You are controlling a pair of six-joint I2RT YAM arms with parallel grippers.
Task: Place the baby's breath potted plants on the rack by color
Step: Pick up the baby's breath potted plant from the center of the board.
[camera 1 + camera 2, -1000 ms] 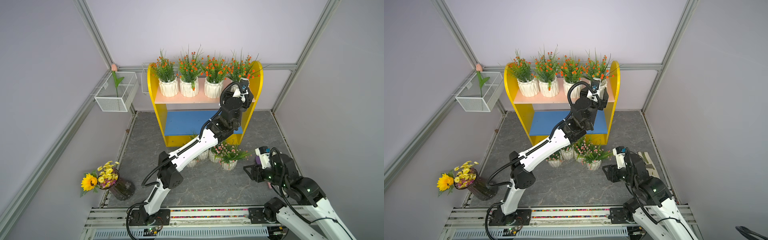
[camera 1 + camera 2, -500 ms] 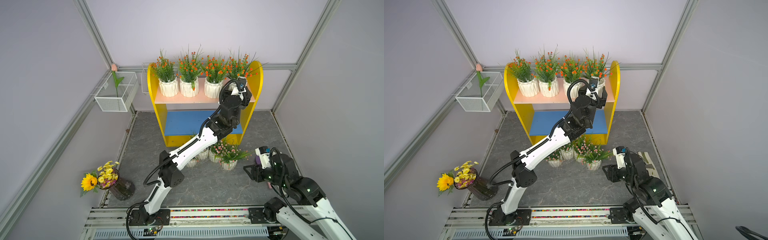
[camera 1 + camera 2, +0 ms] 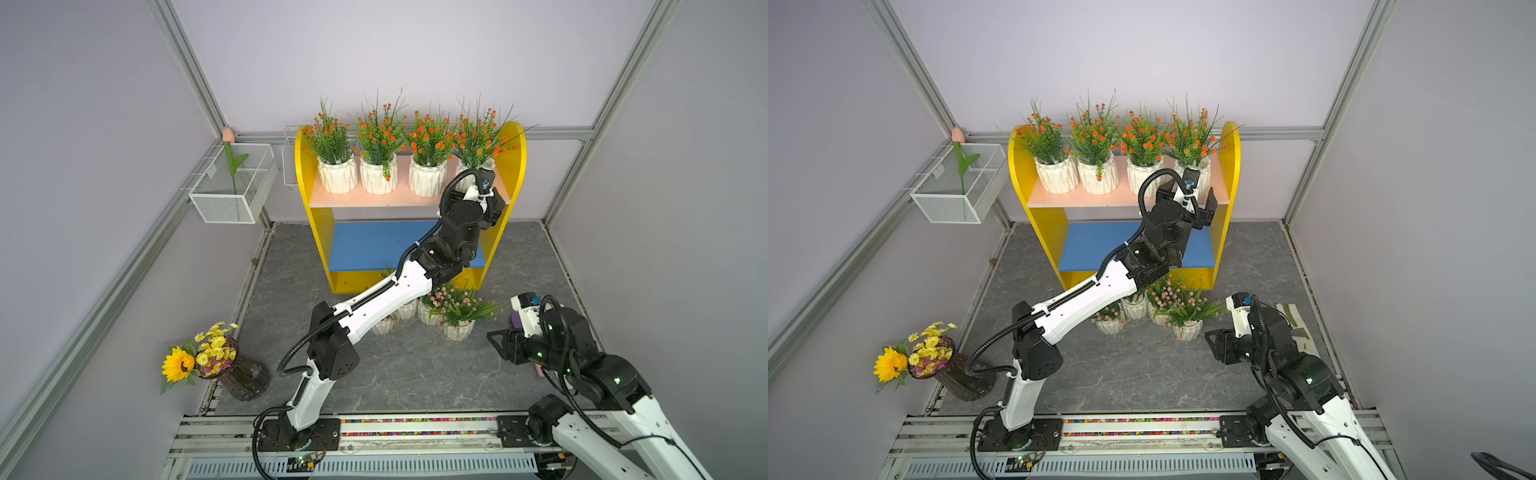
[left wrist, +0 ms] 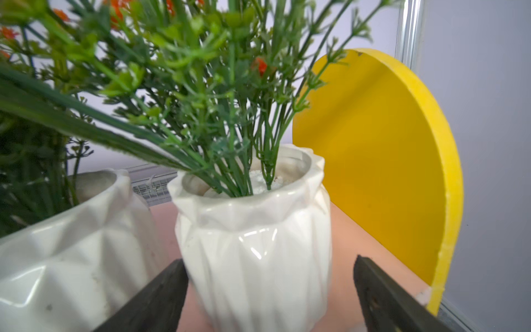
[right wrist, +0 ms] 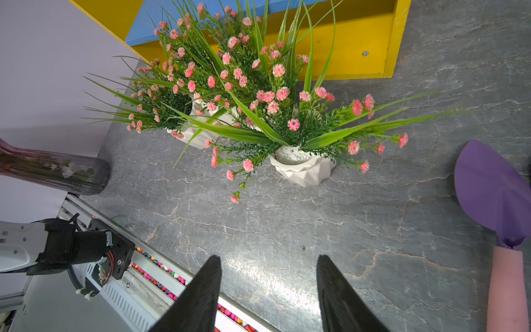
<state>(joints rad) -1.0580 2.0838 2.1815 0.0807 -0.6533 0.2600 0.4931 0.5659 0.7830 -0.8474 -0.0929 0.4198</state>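
Four orange plants (image 3: 428, 141) on rack (image 3: 513, 166), four pink plants (image 3: 457, 307) on floor (image 3: 415, 370).

Four orange-flowered potted plants (image 3: 428, 143) are lined up on the pink upper board of the yellow rack (image 3: 305, 174), seen in a top view, with the left gripper (image 3: 478, 189) raised to the pot at the row's right end. Pink-flowered potted plants (image 3: 459, 305) are clustered on the grey floor before the rack, partly hidden by the left arm, with the right gripper (image 3: 496, 343) held near them. A vase of yellow flowers (image 3: 245, 376) is stood at the left.
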